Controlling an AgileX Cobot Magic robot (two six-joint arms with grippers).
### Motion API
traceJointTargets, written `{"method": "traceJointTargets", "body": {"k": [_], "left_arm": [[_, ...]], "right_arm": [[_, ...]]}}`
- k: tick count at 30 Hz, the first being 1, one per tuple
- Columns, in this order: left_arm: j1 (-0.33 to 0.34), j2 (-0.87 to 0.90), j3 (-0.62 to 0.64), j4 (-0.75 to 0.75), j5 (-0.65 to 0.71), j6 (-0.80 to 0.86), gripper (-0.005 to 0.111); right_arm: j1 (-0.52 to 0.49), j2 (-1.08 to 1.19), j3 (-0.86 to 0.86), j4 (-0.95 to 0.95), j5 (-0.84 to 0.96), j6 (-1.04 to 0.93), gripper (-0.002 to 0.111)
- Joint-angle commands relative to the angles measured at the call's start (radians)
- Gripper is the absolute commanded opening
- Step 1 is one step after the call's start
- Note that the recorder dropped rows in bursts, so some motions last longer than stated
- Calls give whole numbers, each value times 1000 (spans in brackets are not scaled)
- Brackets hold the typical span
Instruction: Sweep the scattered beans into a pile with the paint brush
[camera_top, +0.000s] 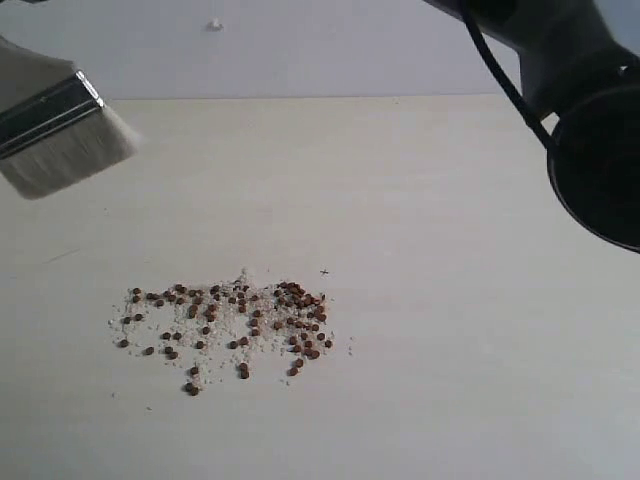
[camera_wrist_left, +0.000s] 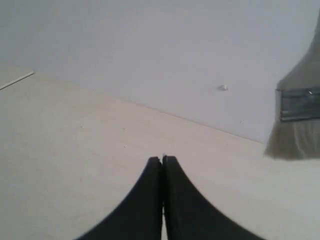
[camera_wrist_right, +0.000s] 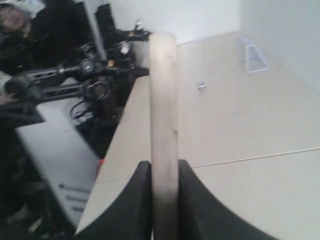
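Observation:
The beans (camera_top: 225, 325) lie scattered in a broad band on the pale table (camera_top: 450, 300), densest at the band's right end (camera_top: 303, 300), mixed with off-white crumbs (camera_top: 228, 318). The paint brush (camera_top: 60, 135) hangs in the air up and to the left of them, white bristles pointing down-right, grey ferrule (camera_top: 45, 115) above. My right gripper (camera_wrist_right: 164, 165) is shut on a pale handle (camera_wrist_right: 163, 100) seen edge-on, which appears to be the brush. My left gripper (camera_wrist_left: 162, 159) is shut and empty, with the paint brush (camera_wrist_left: 299, 105) off to one side of it.
My dark left arm (camera_top: 590, 130) and its cable fill the upper right of the exterior view. The table's far edge meets a grey wall (camera_top: 330, 50) bearing a small white speck (camera_top: 214, 25). Black equipment (camera_wrist_right: 75, 85) stands beyond the table's side edge.

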Motion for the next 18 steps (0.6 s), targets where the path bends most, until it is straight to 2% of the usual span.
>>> {"method": "traceJointTargets", "body": {"k": [1, 6, 11, 15, 18], "left_arm": [[-6, -7, -1, 7, -2, 1, 0], [-6, -7, -1, 7, -2, 1, 0], [-6, -7, -1, 7, -2, 1, 0], [-6, -7, -1, 7, -2, 1, 0], [-6, -7, -1, 7, -2, 1, 0]], "right_arm": [[16, -10, 5, 16, 303, 73, 0], [83, -9, 19, 16, 673, -36, 0], [182, -9, 79, 16, 1157, -353, 0], [271, -9, 93, 262, 1557, -791, 0], [299, -21, 93, 475, 1724, -944, 0]]}}
